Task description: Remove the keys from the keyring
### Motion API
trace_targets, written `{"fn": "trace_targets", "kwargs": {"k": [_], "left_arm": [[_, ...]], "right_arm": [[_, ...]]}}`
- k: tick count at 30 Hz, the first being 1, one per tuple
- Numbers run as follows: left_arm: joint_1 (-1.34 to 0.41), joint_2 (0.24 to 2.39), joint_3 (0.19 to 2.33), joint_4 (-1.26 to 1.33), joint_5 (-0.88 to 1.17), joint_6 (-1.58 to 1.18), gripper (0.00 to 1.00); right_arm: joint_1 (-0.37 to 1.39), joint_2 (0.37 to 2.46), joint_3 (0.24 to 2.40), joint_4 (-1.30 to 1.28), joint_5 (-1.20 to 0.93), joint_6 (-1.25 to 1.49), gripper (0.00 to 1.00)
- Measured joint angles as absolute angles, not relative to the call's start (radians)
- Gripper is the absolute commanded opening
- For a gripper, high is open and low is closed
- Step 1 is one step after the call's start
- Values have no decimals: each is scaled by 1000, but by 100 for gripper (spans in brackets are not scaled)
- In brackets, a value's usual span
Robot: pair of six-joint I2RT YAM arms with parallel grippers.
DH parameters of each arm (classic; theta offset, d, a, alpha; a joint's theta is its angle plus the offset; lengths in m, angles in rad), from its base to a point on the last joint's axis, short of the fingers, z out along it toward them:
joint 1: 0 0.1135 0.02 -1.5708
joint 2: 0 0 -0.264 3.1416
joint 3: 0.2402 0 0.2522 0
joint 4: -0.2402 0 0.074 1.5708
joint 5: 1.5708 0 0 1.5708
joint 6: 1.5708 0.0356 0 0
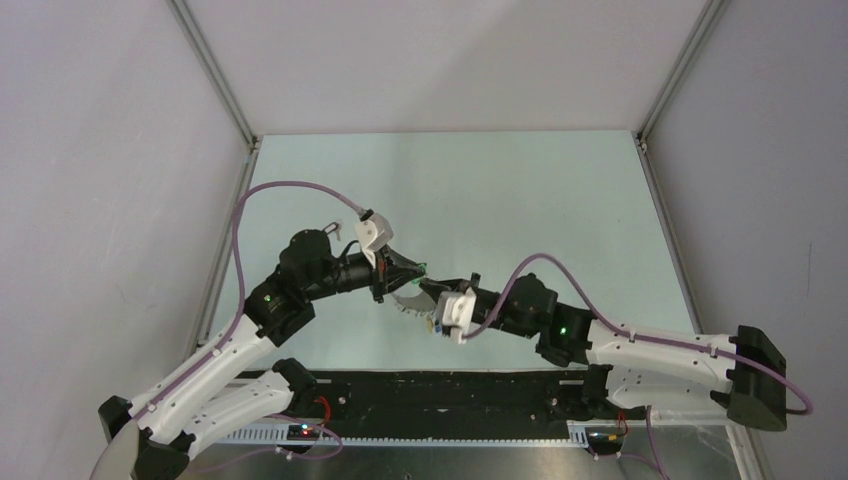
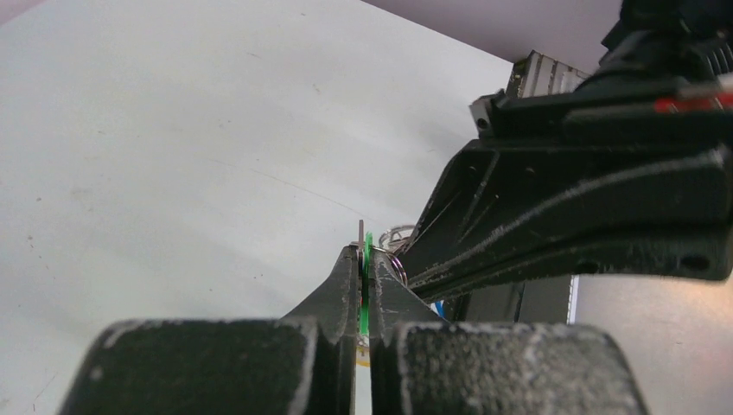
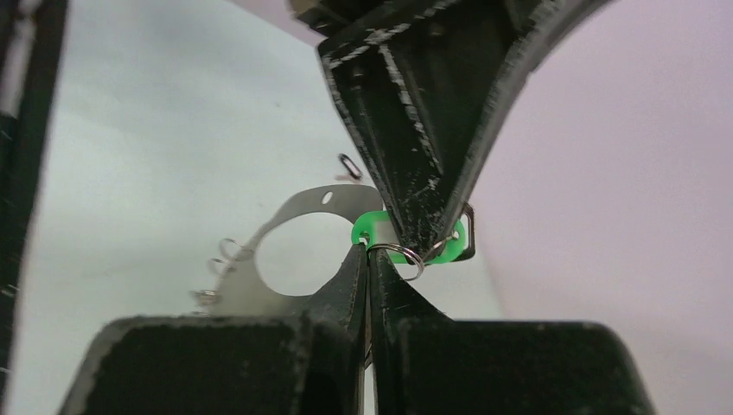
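Left gripper (image 2: pixel 363 256) clamps green plastic key tag (image 3: pixel 370 226), probably light and stiff, by flat faces; right gripper (image 3: pixel 369 252), pinched shut, beside slippery-looking silver split ring (image 3: pixel 418 264).

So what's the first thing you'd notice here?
The left tool and right tool meet tip to tip over the middle of the table. The left one pinches a bright green tag; a silver ring sits at the right one's shut tip. Beside them is a silver plate with a round hole.

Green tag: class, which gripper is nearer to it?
Left. The left gripper has its fingers clamped on the green tag; the right gripper, fingers shut, sits at its edge beside a small silver ring.
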State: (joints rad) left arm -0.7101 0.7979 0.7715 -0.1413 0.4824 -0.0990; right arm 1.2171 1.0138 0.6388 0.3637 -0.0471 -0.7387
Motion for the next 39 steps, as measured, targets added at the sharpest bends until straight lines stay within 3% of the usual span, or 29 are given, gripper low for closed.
{"fn": "trace_targets", "kwargs": {"k": [2,7,11,15,20,24,31,39], "left_arm": [[-710,798,771,-152,484,-99,0],[-710,803,770,-178,476,-98,0],[-710,807,770,-176,466,-97,0],[-710,807,770,-162,454,-97,0],[-707,805,770,-135,430,-96,0],[-706,804,770,-134,425,-96,0],[-706,804,770,-129,424,-96,0],[-706,804,770,-128,425,-96,0]], "right_arm": [[1265,1026,635,364,33,-850,4],[1359,1076,621,376,211,-1093,34],[1375,1077,604,372,237,-1121,42],[1343,1019,596,345,154,-962,46],[1225,874,549,348,7,-704,47],[1153,810,521,364,-59,-502,40],[1021,806,517,410,-160,-221,35],[999,869,517,510,-245,-131,35]]}}
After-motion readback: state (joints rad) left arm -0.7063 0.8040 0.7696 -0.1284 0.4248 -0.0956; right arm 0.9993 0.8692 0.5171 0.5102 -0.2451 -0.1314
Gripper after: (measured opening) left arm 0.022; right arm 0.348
